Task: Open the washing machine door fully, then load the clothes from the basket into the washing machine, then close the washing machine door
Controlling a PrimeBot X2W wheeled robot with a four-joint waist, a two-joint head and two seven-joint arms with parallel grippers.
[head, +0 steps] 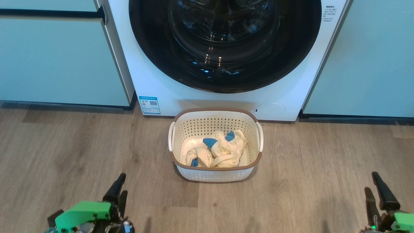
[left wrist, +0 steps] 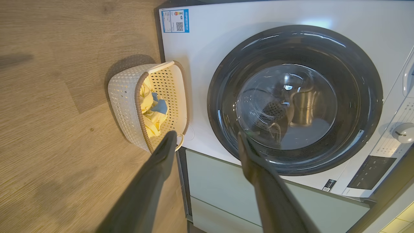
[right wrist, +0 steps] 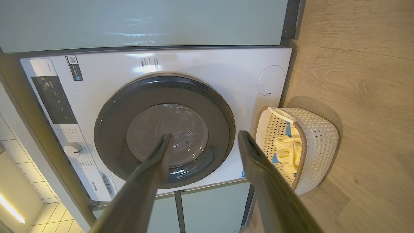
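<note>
Black-rimmed door (head: 224,35) looks shut, I think, and the basket (head: 215,175) sits just in front of the washing machine (head: 152,77), so the swinging door might clip it. Jaws spread, empty on left gripper (left wrist: 207,136) and right gripper (right wrist: 205,134).

Left gripper (head: 123,184) low, right gripper (head: 371,182) low (both spread wide, empty)

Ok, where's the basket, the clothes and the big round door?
basket (head: 215,173): head view, its front wall.
clothes (head: 223,152): head view, cream cloth in the middle.
door (head: 150,48): head view, left side of its black rim.
</note>
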